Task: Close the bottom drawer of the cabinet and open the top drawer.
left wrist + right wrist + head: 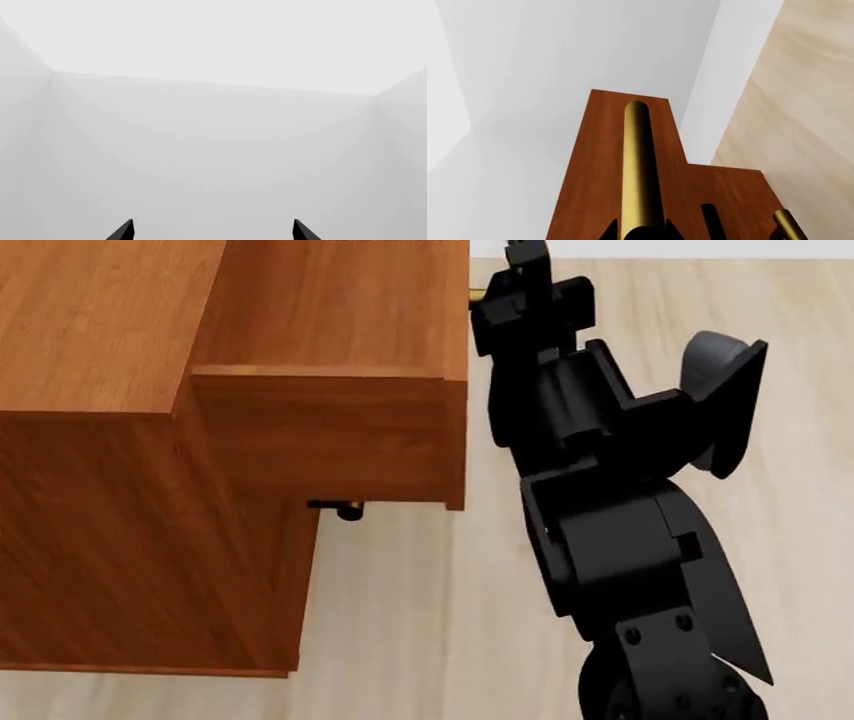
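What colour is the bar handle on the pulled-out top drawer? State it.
Brass-gold, on the top drawer's metal bar handle; the right wrist view shows it best.

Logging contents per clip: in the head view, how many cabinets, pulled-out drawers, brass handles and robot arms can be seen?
Cabinet: 1
Pulled-out drawer, the top drawer: 1
Brass handles: 2, the top handle and a lower handle
Robot arms: 1, the right arm
Total: 5
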Motion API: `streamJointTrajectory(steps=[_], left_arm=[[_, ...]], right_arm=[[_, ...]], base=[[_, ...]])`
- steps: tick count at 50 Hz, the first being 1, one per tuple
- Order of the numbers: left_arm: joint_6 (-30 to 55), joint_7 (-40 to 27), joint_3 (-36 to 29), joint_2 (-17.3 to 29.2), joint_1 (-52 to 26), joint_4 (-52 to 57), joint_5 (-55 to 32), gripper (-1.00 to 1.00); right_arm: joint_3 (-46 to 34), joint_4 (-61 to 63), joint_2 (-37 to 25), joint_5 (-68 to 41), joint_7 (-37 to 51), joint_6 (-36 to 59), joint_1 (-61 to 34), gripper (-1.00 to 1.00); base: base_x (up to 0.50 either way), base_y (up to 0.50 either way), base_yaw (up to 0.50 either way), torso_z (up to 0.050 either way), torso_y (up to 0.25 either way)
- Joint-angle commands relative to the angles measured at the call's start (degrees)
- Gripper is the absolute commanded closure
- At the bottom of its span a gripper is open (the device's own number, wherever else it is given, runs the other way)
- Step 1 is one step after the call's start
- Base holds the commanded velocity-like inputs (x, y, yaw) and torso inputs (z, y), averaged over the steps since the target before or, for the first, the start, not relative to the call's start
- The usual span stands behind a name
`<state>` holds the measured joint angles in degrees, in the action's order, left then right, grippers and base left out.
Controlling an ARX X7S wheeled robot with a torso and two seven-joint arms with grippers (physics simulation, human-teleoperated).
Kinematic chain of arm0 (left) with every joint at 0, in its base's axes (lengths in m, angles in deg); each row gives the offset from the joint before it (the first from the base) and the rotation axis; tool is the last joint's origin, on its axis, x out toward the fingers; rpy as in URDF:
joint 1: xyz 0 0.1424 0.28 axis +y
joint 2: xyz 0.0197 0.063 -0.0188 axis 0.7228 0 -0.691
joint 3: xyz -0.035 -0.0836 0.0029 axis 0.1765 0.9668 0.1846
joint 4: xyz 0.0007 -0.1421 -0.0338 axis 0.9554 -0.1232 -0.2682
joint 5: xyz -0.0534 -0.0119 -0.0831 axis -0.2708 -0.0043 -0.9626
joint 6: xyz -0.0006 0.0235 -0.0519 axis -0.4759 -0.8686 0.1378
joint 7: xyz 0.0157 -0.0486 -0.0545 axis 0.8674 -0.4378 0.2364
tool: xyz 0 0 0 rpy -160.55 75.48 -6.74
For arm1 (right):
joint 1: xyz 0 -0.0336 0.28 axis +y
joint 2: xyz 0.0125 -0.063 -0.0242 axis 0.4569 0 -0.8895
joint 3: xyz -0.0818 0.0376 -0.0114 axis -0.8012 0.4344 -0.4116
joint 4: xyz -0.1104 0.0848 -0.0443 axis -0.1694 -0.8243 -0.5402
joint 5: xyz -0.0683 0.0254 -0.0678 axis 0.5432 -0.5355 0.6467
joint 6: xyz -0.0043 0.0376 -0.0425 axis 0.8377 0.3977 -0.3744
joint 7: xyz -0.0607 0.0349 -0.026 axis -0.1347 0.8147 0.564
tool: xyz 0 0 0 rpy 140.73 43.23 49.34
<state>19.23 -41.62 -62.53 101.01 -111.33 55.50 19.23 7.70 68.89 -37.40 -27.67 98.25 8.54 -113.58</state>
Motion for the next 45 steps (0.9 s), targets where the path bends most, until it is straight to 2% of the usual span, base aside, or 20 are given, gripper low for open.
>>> streamJointTrajectory(steps=[1,8,9,45], left_arm=[[-0.4,0.0,0.0,0.2,0.2,-0.1,0.0,-1.00],[-0.8,0.2,-0.2,0.3,0.3,-0.4,0.2,-1.00],[-0.9,0.2,-0.2,0.3,0.4,-0.4,0.2,-1.00],[-0.8,-0.7,-0.9,0.5,-0.5,-0.4,-0.4,-1.00]], right_arm=[[1.2,5.3,-0.5,3.4,-3.9,0.2,-0.9,1.00],[0.9,5.0,-0.5,3.4,-4.8,0.1,-0.4,1.00],[0.9,4.8,-0.4,3.3,-4.8,0.1,-0.6,-1.00],[0.9,2.7,-0.6,2.5,-6.0,-1.2,1.3,-1.00]], base=[[0.00,0.00,0.00,0.000,0.012],[-0.01,0.00,0.00,0.001,0.005],[0.00,0.00,0.00,0.010,0.011],[0.00,0.00,0.00,0.001,0.002]])
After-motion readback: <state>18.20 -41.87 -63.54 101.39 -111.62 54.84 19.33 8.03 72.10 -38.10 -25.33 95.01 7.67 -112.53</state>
